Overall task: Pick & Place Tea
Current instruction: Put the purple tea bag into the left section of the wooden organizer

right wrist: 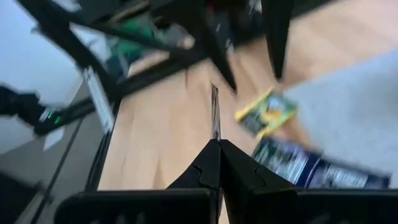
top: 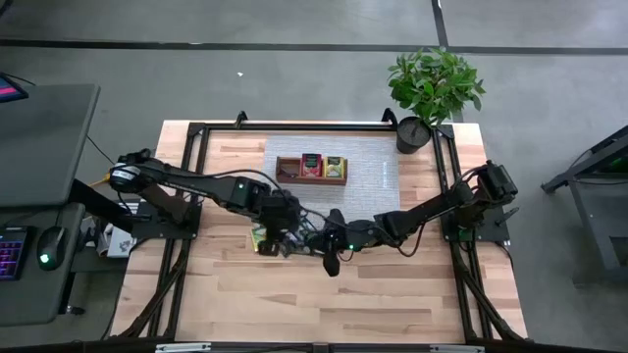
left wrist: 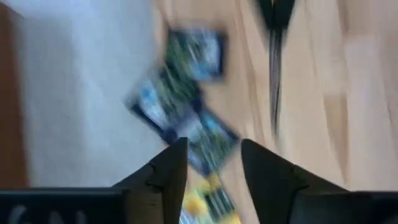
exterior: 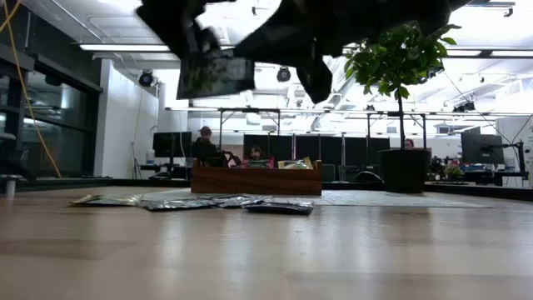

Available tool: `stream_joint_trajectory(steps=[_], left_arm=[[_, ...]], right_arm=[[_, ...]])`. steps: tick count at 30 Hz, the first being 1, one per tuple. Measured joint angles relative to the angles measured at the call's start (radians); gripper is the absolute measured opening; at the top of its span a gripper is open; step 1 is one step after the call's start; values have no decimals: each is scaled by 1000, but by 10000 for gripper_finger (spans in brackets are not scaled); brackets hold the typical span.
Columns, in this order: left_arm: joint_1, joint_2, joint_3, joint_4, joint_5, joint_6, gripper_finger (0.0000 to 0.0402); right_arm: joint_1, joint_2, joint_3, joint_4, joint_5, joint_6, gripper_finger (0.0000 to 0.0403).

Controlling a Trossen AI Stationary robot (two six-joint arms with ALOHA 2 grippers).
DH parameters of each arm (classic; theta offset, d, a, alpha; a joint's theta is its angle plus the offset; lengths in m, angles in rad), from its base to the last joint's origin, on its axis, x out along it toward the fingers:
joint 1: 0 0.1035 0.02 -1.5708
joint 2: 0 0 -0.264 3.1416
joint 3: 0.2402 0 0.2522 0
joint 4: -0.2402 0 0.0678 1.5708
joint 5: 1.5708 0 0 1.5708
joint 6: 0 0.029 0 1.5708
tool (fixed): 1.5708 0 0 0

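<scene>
Wooden table (top: 324, 294) planks fill the foreground, with a grey mat (top: 373, 162) at the far side. On the mat stands a brown three-compartment tray (top: 312, 169), a red and a yellow-green packet upright inside; a potted plant (top: 432, 88) stands at the far right corner. Both arms meet above mid-table. Tea packets (exterior: 191, 201) lie flat in a loose cluster on the wood at the mat's near edge, dark ones and a yellow-green one (right wrist: 266, 112). The right claw (right wrist: 216, 149) is closed on a thin packet (right wrist: 215, 112) seen edge-on, raised above the table. The left claw (left wrist: 211, 162) hovers over the cluster, fingers parted, gripping nothing.
</scene>
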Motion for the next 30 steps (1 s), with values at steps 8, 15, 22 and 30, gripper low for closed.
stream_joint_trajectory(steps=[8, 15, 22, 30], left_arm=[[0, -221, -50, -16, -159, -2, 163], [0, -434, -133, 146, -207, -12, 163], [0, -513, -180, 488, -204, 35, 163], [1, -470, -183, 740, -201, 99, 163]], right_arm=[[7, -66, -4, 100, 136, -122, 0], [-1, -176, -12, 231, 226, -283, 0], [-24, -283, -13, 375, 230, -459, 0], [-56, -327, 26, 447, 160, -568, 0]])
